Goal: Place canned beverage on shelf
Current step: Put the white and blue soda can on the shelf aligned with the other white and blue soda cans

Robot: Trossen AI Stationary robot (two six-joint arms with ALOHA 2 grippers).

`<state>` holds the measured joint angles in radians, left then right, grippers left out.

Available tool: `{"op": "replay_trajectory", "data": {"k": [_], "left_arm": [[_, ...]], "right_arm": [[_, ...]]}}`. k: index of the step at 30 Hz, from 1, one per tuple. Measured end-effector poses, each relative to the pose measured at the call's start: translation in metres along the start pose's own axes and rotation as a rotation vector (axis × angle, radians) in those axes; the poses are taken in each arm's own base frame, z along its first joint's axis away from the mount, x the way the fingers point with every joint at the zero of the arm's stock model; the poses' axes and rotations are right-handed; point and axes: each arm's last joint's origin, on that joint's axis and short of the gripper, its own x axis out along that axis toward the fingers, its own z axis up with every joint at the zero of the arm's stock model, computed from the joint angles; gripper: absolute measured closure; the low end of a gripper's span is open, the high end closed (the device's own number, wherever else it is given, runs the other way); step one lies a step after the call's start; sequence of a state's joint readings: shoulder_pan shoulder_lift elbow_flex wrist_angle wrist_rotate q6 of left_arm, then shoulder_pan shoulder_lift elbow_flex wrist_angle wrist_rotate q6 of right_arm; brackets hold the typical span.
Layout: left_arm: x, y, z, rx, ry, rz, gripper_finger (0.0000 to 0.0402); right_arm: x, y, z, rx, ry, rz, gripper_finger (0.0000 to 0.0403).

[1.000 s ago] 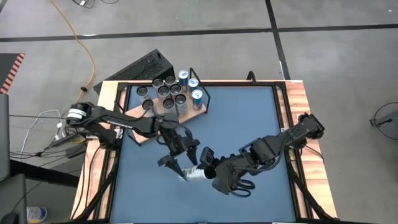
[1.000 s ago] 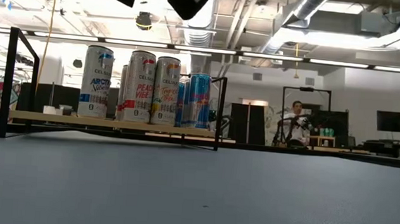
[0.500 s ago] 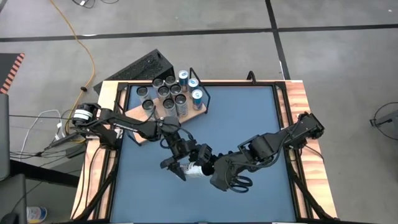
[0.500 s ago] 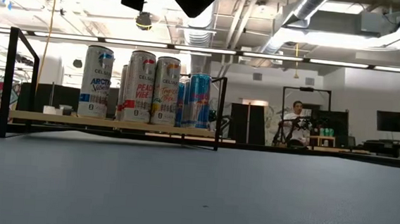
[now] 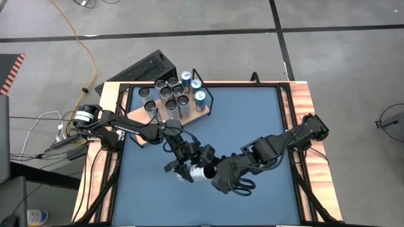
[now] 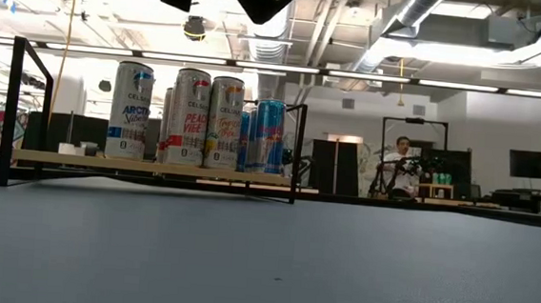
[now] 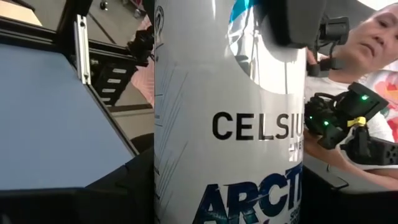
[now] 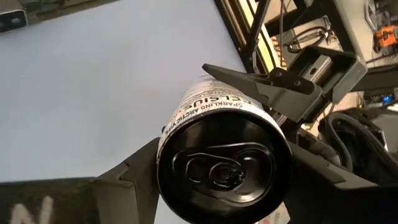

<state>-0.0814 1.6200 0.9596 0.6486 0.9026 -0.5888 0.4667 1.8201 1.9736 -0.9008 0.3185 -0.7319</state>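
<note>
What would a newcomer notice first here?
Both claws meet mid-table: the left claw and right claw flank one white can held above the blue tabletop. At the table's far left corner, the shelf already carries a cluster of upright cans.

Shelf (image 5: 165,110) crowded with cans (image 5: 172,92) (near edge bare); blue tabletop (image 5: 252,120) open.

Left arm reaching from the counter's left edge toward the middle, left hand (image 5: 183,169) clamped on the white can (image 5: 197,173), right arm bent in from the right, right hand (image 5: 211,170) opening to let go of the same can
</note>
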Motion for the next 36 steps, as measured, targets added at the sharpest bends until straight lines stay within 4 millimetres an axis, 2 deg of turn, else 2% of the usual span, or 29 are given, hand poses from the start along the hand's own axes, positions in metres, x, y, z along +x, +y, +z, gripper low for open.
{"op": "replay_trajectory", "data": {"k": [4, 8, 12, 16, 20, 24, 28, 32, 36], "left_arm": [[-0.001, -0.003, 0.004, 0.022, -0.029, 0.023, 0.0154], [-0.004, -0.008, 0.009, 0.068, -0.063, 0.053, 0.013], [-0.007, -0.009, 0.012, 0.108, -0.093, 0.108, 0.014], [-0.011, -0.013, 0.016, 0.181, -0.128, 0.19, 0.0161], [-0.012, -0.013, 0.017, 0.244, -0.152, 0.234, 0.0159], [-0.013, -0.014, 0.02, 0.263, -0.16, 0.223, 0.0124], [-0.014, -0.015, 0.02, 0.244, -0.157, 0.182, 0.0102], [-0.014, -0.018, 0.022, 0.23, -0.157, 0.155, 0.0114], [-0.013, -0.014, 0.019, 0.23, -0.139, 0.196, 0.0151]], "right_arm": [[-0.012, 0.006, 0.006, 0.002, 0.026, -0.056, 0.0139], [-0.038, 0.007, 0.013, 0.051, 0.083, -0.152, 0.0138], [-0.07, 0.005, 0.011, 0.265, 0.087, -0.169, 0.0137], [-0.083, 0.007, 0.003, 0.501, 0.128, -0.15, 0.0137], [-0.089, 0.012, 0.002, 0.546, 0.135, -0.138, 0.0137], [-0.089, 0.018, 0.007, 0.473, 0.126, -0.105, 0.0137], [-0.087, 0.012, 0.006, 0.482, 0.116, -0.122, 0.0137], [-0.084, 0.006, 0.0, 0.501, 0.135, -0.139, 0.0137], [-0.081, 0.002, -0.007, 0.542, 0.168, -0.141, 0.0138]]}}
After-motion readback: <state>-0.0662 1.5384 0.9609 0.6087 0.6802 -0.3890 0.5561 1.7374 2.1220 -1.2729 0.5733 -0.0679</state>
